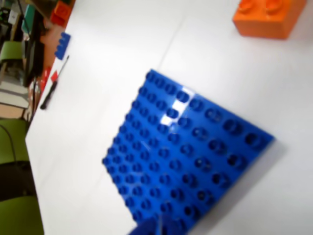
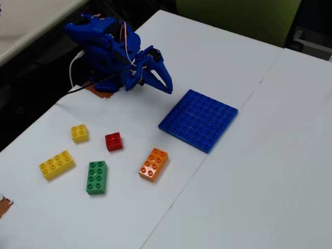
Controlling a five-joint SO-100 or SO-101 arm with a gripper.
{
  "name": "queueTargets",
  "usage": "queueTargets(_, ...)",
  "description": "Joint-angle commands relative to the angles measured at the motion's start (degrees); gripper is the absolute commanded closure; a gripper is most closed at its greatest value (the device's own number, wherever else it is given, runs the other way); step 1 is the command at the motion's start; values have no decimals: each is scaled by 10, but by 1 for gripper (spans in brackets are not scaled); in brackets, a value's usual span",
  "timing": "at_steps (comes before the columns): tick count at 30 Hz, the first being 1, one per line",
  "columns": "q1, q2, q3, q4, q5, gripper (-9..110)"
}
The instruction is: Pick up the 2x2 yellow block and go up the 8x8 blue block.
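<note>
2x2 yellow block lies on the white table at the left of the fixed view, untouched, left of the red brick and far of the long yellow brick. gripper hangs above the table with fingers closed and nothing between them, just left of the 8x8 blue block. green brick and orange brick lie nearer. wrist view shows the blue plate and the orange brick.

blue plastic arm folded low over its base, two-finger gripper closed, empty, pointing down-right in fixed view
</note>
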Motion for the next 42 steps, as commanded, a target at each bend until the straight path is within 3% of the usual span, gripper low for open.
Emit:
queueTargets(1, 0, -62, -104, 40, -44, 101)
queueTargets(9, 53, -244, -361, 283, -226, 100)
queueTargets(20, 250, -432, -607, 544, -557, 99)
queueTargets(30, 438, -532, -671, 575, -801, 98)
queueTargets(35, 506, -569, -649, 499, -845, 96)
queueTargets(42, 555, -610, -661, 440, -824, 96)
